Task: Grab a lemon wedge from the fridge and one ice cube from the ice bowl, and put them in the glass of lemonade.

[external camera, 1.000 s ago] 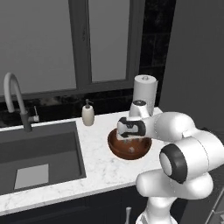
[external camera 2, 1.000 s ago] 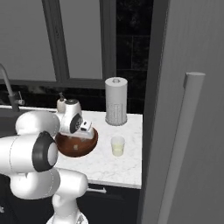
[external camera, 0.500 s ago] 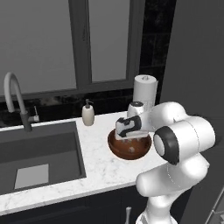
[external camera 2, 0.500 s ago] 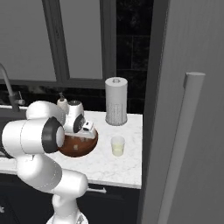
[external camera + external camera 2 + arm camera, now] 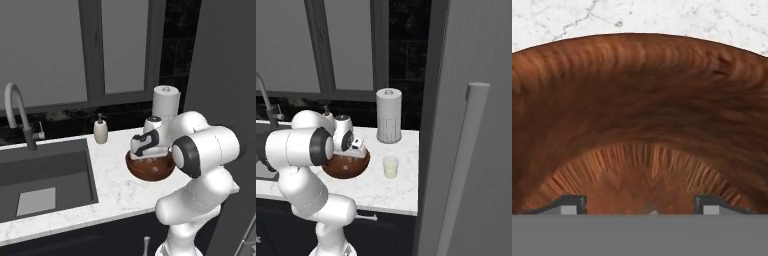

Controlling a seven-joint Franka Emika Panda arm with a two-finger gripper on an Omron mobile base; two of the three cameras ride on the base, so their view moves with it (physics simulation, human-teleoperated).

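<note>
The gripper [image 5: 637, 206] is sunk deep in the ice bowl [image 5: 637, 100], its fingertips [image 5: 571, 204] standing wide apart with a pale speck, probably the ice cube [image 5: 653, 212], low between them, while the glass of lemonade [image 5: 390, 166] waits just beyond the bowl.

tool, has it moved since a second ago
Yes. In the left base view the tool has sunk toward the ice bowl, and now sits lower against the paper-towel roll behind it.
</note>
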